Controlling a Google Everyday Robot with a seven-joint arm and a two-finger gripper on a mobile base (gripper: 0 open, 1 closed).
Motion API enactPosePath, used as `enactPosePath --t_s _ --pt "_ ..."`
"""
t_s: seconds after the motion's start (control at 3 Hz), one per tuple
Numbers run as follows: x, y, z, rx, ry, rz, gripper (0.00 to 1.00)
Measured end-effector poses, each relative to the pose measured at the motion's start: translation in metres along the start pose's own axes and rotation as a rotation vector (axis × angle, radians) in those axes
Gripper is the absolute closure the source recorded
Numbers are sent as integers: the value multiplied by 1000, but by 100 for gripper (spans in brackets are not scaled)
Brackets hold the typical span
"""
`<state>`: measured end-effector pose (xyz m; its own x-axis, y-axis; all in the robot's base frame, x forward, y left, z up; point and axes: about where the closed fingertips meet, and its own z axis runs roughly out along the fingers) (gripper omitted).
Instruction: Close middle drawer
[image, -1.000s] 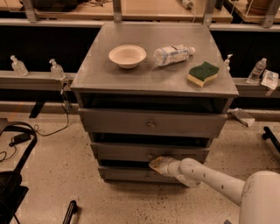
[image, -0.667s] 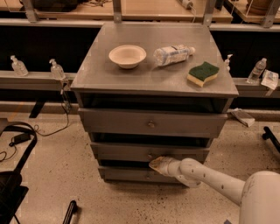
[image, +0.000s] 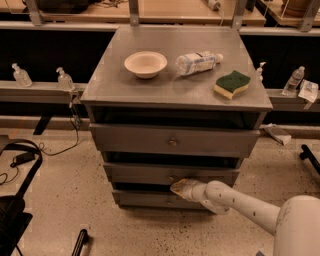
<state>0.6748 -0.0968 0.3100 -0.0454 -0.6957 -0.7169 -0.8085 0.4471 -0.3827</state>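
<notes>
My view of the grey metal cabinet (image: 260, 116), three drawers stacked under its flat top. The middle drawer (image: 135, 172), the task's thing, is the second tier: a wide, shallow grey front with a small round knob (image: 171, 178) at its centre and a dark gap above its upper edge. How far it stands out from the cabinet I cannot tell from this angle.

The gripper (image: 175, 187) is at the front of that drawer, low and just right of centre, its tan tip right below the knob and touching the lower edge of the drawer front. It is slightly open and still opening, and it holds nothing. My white arm (image: 240, 206) reaches in from the lower right, slanting up and left across the lowest drawer (image: 145, 199).

Above, the taller top drawer (image: 125, 140) shows its own centre knob. On the cabinet's surface (image: 150, 90) are a cream bowl (image: 145, 63) at left, a clear plastic bottle (image: 197, 62) lying on its side beside it, and a green and yellow sponge (image: 232, 84) near the right front edge. Small clear bottles (image: 65, 79) stand on the ledge behind, on both sides of the cabinet.
</notes>
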Motion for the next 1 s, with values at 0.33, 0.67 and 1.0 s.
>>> enactPosePath --t_s 0.33,0.67,1.0 --pt "0 0 0 0 0 0 59" --pt "0 0 0 0 0 0 58" --pt "2 13 -24 -29 -45 30 59"
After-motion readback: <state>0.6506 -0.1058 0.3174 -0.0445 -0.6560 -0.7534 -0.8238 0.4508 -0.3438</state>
